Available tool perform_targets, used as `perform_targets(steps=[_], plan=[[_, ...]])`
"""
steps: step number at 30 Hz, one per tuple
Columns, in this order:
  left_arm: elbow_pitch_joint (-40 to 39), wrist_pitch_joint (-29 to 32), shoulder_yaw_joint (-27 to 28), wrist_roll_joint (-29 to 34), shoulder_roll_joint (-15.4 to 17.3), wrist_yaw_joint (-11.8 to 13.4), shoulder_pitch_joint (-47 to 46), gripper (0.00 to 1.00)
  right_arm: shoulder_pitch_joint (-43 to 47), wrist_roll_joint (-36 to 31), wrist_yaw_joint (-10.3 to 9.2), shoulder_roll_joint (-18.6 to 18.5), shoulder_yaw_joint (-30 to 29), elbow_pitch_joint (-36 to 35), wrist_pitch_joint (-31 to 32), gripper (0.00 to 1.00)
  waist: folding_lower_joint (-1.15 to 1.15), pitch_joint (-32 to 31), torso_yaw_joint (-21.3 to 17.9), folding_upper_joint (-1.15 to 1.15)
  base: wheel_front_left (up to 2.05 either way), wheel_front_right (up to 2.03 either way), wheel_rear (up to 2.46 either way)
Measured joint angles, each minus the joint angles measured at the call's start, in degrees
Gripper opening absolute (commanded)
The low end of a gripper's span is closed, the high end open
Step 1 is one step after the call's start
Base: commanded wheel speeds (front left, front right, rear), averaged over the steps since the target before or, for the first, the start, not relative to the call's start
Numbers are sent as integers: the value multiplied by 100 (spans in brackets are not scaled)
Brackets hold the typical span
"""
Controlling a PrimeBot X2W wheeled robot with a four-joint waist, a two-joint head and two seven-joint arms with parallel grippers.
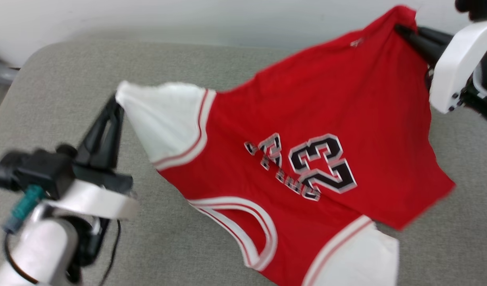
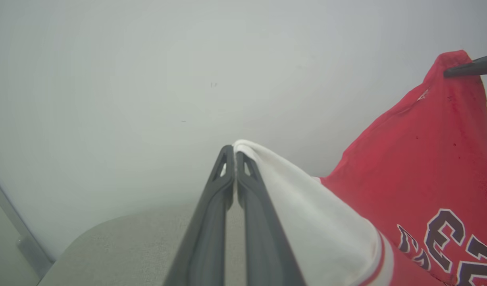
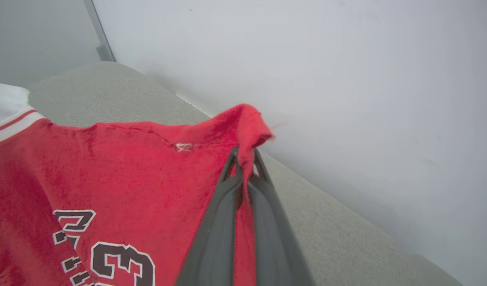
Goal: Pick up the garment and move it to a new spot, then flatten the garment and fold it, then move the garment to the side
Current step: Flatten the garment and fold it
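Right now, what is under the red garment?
Under the garment is the grey surface, which shows all around its edges. The part that the cloth covers is hidden, so I cannot tell whether anything lies there.

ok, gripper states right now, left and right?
left gripper: shut on the garment, white sleeve edge.
right gripper: shut on the garment, red corner.

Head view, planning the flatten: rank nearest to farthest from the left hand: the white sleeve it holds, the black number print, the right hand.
1. White sleeve, pinched in the left hand.
2. Black-and-white number print, mid-chest.
3. Right hand, upper right.
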Motion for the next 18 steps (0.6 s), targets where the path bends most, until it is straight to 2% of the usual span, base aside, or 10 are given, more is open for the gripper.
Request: perform_targets(steps=[3,8,18], plan=[[-237,198,92,111,246,-80,-533,0,-13,-58,0,15,-367,-99,-138,0,0,-77,-105,0,0,0,0],[-478,535,183,159,431,-277,-1499,0,-29,-196,0,33,-1018,-400,-238,0,0,-113,-257,0,0,0,0],[-257,999,203,-41,392,-753,-3480,0,-219,-715,0,280,-2334,-1110,-56,0,0,190,-406,0,0,0,0]])
